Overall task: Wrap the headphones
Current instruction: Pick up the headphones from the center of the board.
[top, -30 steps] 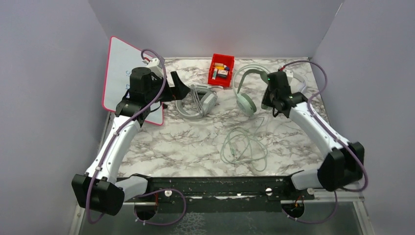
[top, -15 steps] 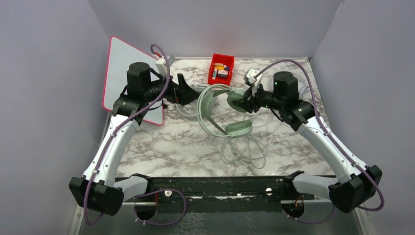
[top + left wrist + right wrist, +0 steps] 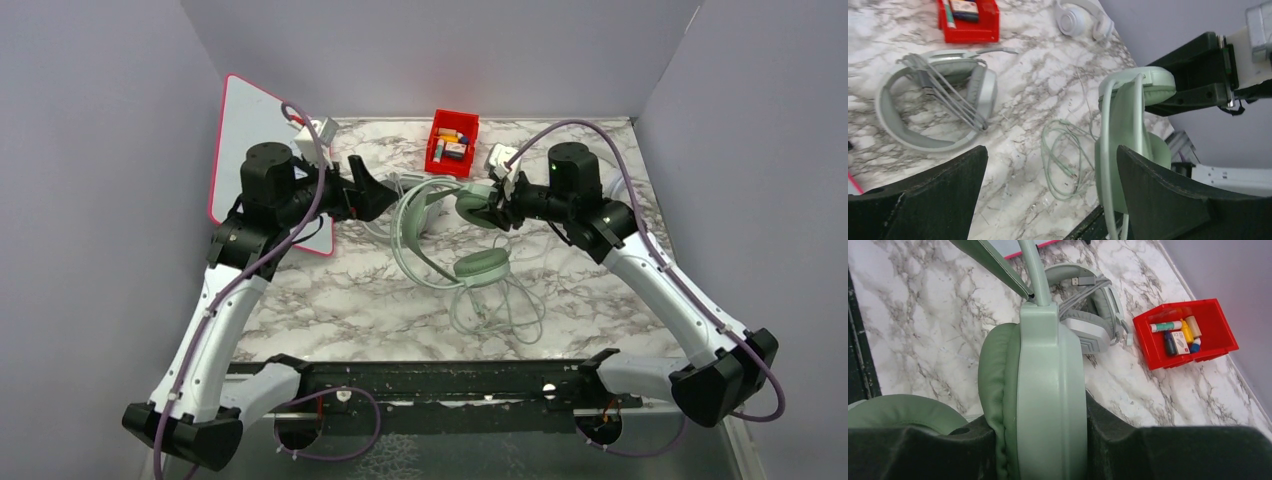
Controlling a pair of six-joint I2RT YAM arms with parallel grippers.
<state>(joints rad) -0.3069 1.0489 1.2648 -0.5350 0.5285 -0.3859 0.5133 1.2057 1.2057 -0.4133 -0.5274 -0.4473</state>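
We pinch one ear cup of the mint-green headset (image 3: 482, 266) in the right gripper (image 3: 497, 205). A second ago it lay flat; now it hangs lifted, facing the spread-open left gripper (image 3: 377, 193). We count three headsets: the grey-white headset (image 3: 979, 90) lies just ahead of the left gripper, and the white headset (image 3: 1074, 19) beyond. One red bin (image 3: 452, 143) is there, and one loose cable (image 3: 480, 310) lies below.

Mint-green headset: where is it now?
Top view, centre: the mint-green headset hangs from the right claw by one earcup, right of the grey-white headset, above its loose cable.
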